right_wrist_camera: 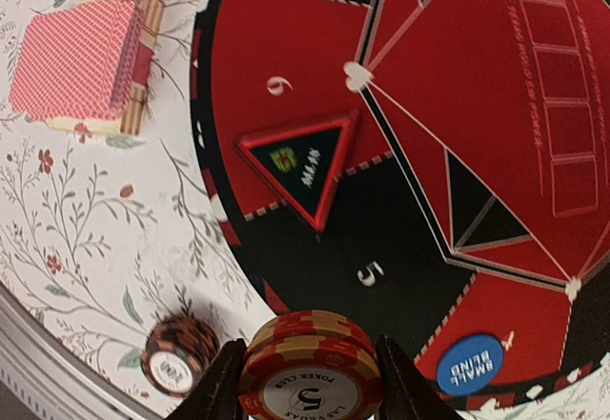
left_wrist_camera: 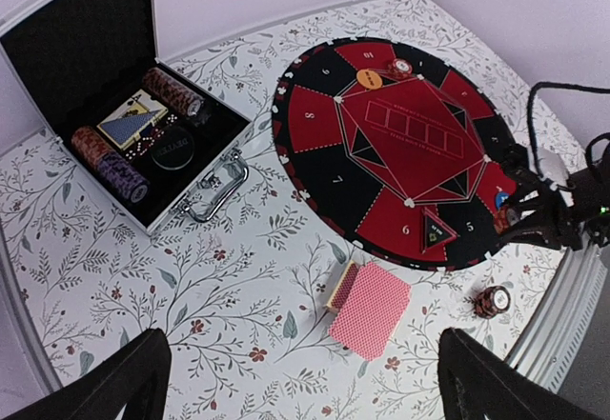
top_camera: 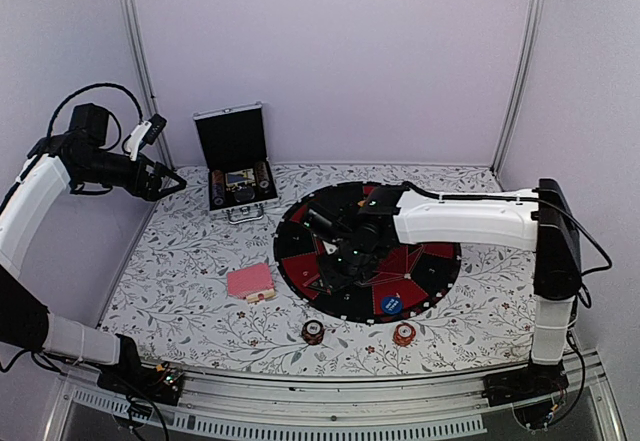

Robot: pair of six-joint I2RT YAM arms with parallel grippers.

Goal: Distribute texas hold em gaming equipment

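The red chip stack [right_wrist_camera: 310, 368], top face marked 5, sits clamped edge-on between the fingers of the right gripper [right_wrist_camera: 308, 384], above the mat [top_camera: 300, 249] near its number 5 segment, towards the desk's near edge. The pink-backed deck [top_camera: 250, 281] lies just off the mat's left rim. Two further chip stacks [top_camera: 313, 332] [top_camera: 403, 335] stand by the near edge. The left gripper [top_camera: 172, 183] is raised over the far-left corner, fingers spread and empty, beside the open case [top_camera: 235, 141].

Hazard: the stack is gripped by its rim only. A loose or tilted grip could shed lower chips. A careless release could land it on the triangular marker [right_wrist_camera: 300, 163] or blue button [right_wrist_camera: 472, 363].

The stack's underside is cut off, but the stack is held clear of the mat. From above, the right arm hides the chips.
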